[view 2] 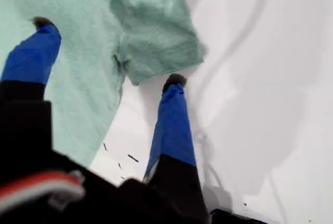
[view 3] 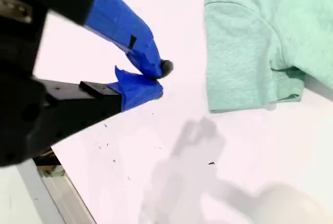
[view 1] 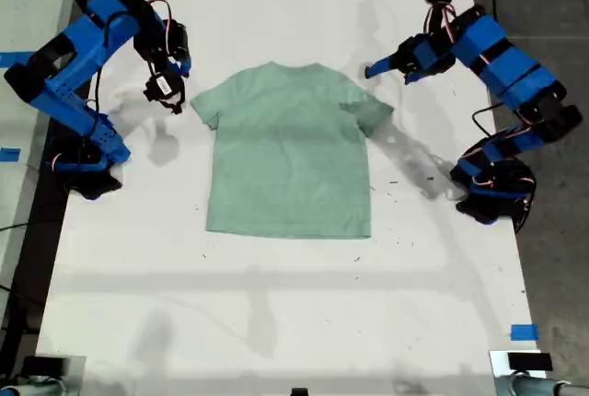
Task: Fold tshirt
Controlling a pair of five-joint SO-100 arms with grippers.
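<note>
— Sleeve work comes first, we think: the tshirt (view 1: 290, 161) lies flat and face up in the middle of the white table (view 1: 276, 322), collar towards the far edge, nothing folded over yet.

— Agreed. Which sleeve do we take?

— The one on the exterior view's right (view 2: 156, 41). My first gripper (view 2: 108, 52) hangs above it, spread wide and holding nothing. One fingertip (view 2: 41, 23) is over the shirt body, the other (view 2: 174, 81) just off the sleeve hem, above bare table.

— So how do we do it well?

— We should come down straight and pinch close to the hem, so we catch both layers. Then we lift only enough to clear the cloth and carry the sleeve inward. That sleeve already has a small crease near the armpit; dragging would probably deepen it.

— And the other pincer?

— My second gripper (view 3: 158, 81) looks closed, tips together with nothing between them. It sits over bare table beside the other sleeve (view 3: 239, 62), not touching it. We would open it before it reaches in.
</note>
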